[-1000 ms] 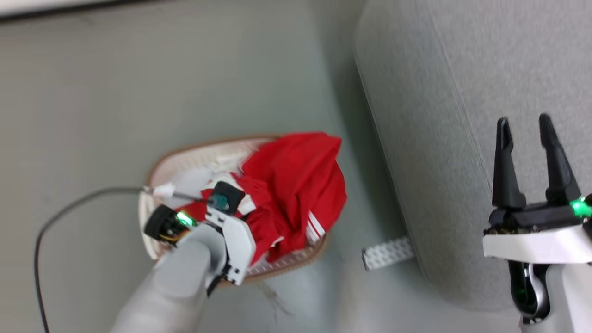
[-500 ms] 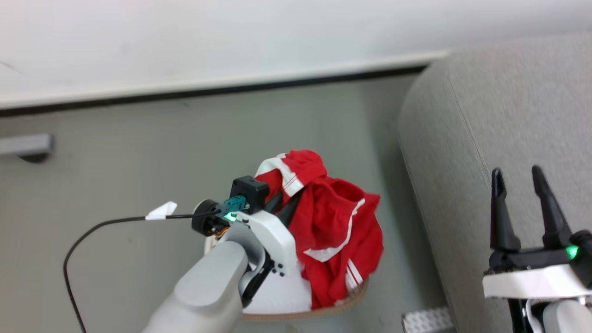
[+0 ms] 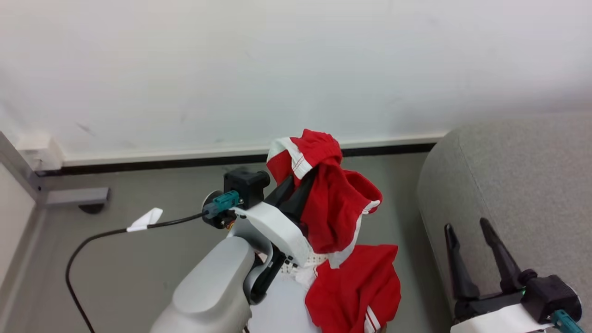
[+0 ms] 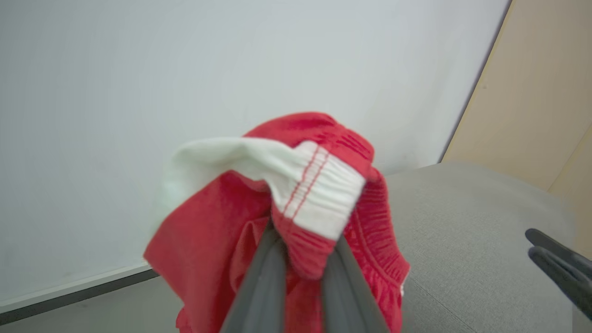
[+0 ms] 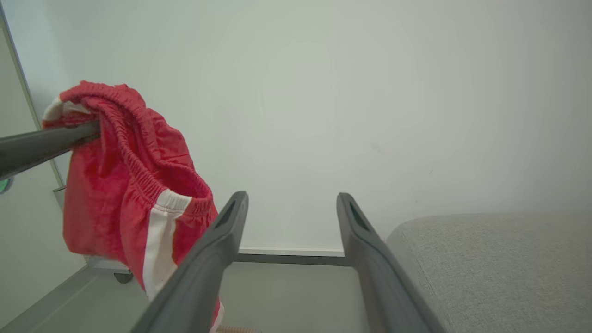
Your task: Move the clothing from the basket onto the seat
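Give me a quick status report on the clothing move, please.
Left gripper shut on red garment, lifted high. Right gripper open, empty, near seat. More red clothing lower down. Nothing seen between garment and seat.

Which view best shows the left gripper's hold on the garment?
Left wrist view: left gripper pinches the garment at its waistband, close up. Head view shows it hanging from that gripper; right wrist view, side-on.
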